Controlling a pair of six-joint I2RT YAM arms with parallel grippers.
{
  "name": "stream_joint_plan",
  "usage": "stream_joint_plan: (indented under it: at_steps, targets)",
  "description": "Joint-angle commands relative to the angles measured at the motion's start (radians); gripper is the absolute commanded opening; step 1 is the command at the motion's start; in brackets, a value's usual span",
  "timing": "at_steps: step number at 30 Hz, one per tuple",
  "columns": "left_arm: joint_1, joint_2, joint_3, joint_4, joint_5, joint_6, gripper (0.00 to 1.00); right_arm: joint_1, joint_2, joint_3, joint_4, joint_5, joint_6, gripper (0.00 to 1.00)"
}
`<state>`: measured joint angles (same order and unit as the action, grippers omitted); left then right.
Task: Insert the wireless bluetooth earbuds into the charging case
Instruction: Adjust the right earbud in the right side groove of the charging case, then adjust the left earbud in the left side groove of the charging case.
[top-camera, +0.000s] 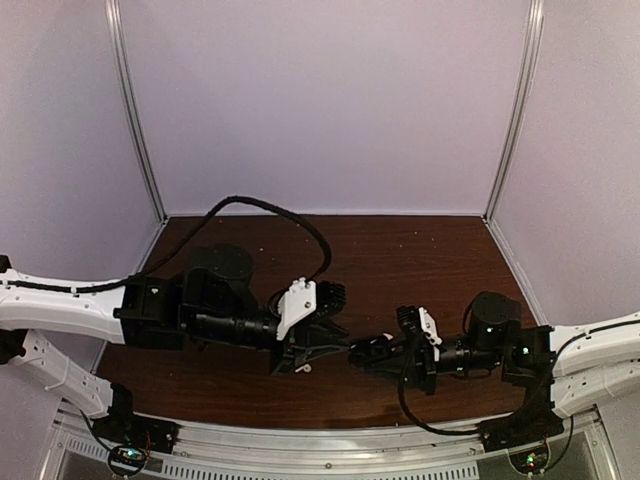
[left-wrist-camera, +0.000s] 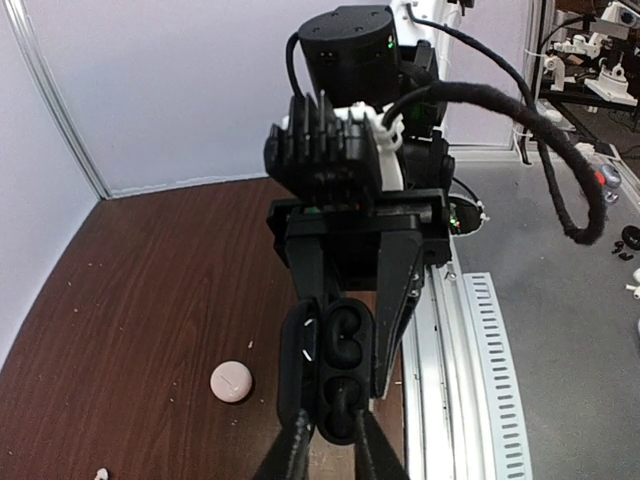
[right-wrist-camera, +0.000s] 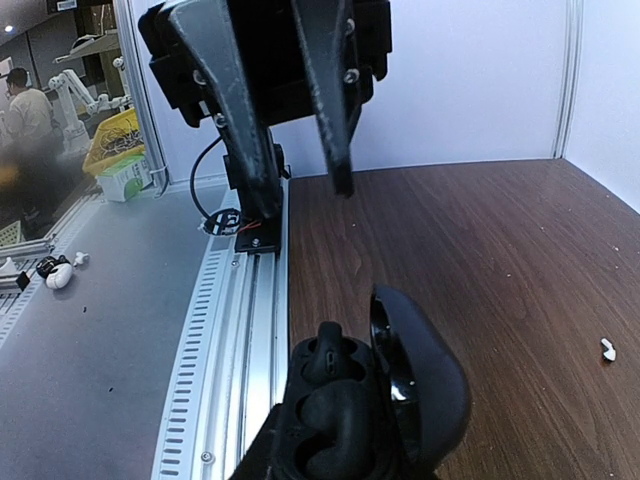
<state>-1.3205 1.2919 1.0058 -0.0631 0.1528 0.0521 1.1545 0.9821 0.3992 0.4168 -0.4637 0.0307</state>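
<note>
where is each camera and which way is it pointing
Top external: above and behind the bases, looking down on the brown table; both arms show, left pincer facing right pincer.
Left wrist: on the left arm, looking along its own fingers at the right pincer.
Right wrist: on the right arm, facing the left pincer over the open black charging case it holds.
Shared: both wrist views show that case.
</note>
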Motion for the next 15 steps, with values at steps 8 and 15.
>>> stream_joint_plan:
  at_steps: [8,15]
  targets:
    - [0.004,0.026,-0.004,0.05,0.074,0.011,0.02,0.005,-0.02,0.018,0.026,0.008,0.011,0.0]
    - [0.005,0.067,0.025,0.039,0.051,0.021,0.03,0.005,-0.02,0.02,0.023,0.009,0.015,0.0]
